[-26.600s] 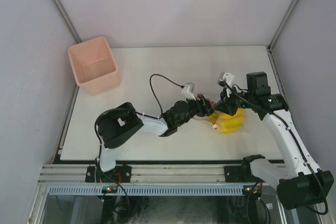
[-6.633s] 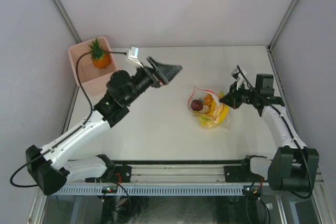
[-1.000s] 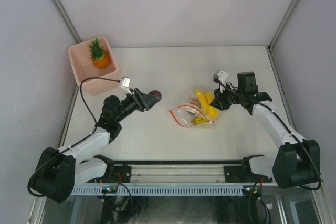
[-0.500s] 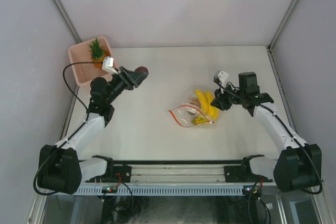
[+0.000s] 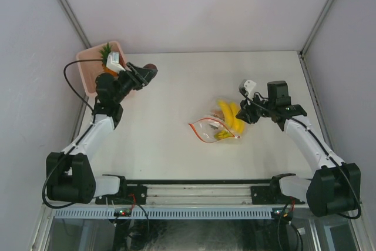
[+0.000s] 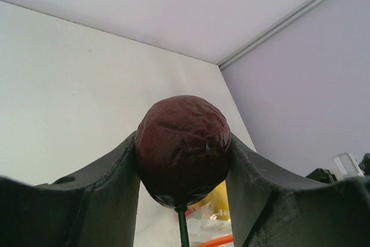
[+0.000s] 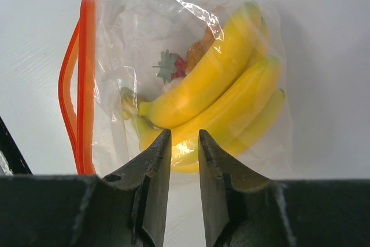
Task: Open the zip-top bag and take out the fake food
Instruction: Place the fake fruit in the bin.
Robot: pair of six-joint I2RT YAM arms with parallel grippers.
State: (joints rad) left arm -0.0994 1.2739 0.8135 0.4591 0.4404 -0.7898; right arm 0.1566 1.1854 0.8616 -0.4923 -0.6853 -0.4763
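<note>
The left hand (image 5: 145, 76) holds a dark red fruit (image 5: 151, 67) above the counter (image 5: 176, 92), just beside the pink bin (image 5: 87, 80) containing a pineapple (image 5: 107, 57). Mid-counter lies the zip-top bag (image 5: 205, 129), with the banana bunch (image 5: 229, 114) at its right end, where the right hand (image 5: 245, 114) hovers above it.

White table (image 5: 176, 86), clear zip-top bag (image 5: 212, 130) lying right of its middle, pink bin (image 5: 87, 76) at far-left corner
</note>
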